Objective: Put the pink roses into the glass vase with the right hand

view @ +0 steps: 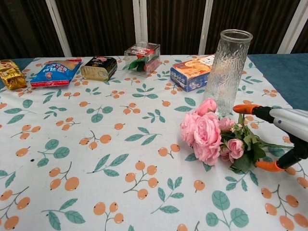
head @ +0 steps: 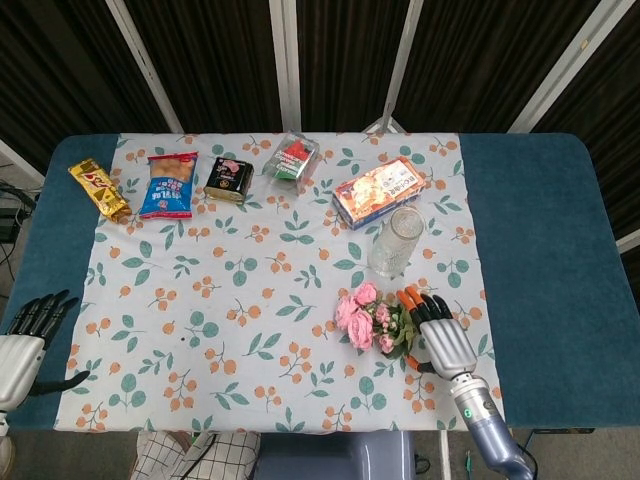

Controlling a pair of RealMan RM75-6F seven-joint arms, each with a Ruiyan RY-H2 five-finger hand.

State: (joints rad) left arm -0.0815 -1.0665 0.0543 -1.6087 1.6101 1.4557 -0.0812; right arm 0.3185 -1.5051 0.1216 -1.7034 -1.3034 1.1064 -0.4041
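Note:
A bunch of pink roses (head: 368, 315) (view: 208, 133) with green leaves lies flat on the floral tablecloth, blooms to the left, stems to the right. The clear glass vase (head: 394, 241) (view: 227, 72) stands upright just behind it. My right hand (head: 437, 335) (view: 281, 132) hovers over the stem end, open, its orange-tipped fingers (view: 245, 109) spread above the leaves and the thumb low in front; it holds nothing. My left hand (head: 25, 340) hovers open above the table's near left edge, far from the flowers.
Along the far side lie a gold snack bag (head: 98, 189), a blue snack bag (head: 169, 185), a dark tin (head: 229, 179), a clear box (head: 292, 157) and an orange carton (head: 379, 191), which sits close behind the vase. A floral cloth (head: 230, 300) covers the blue table.

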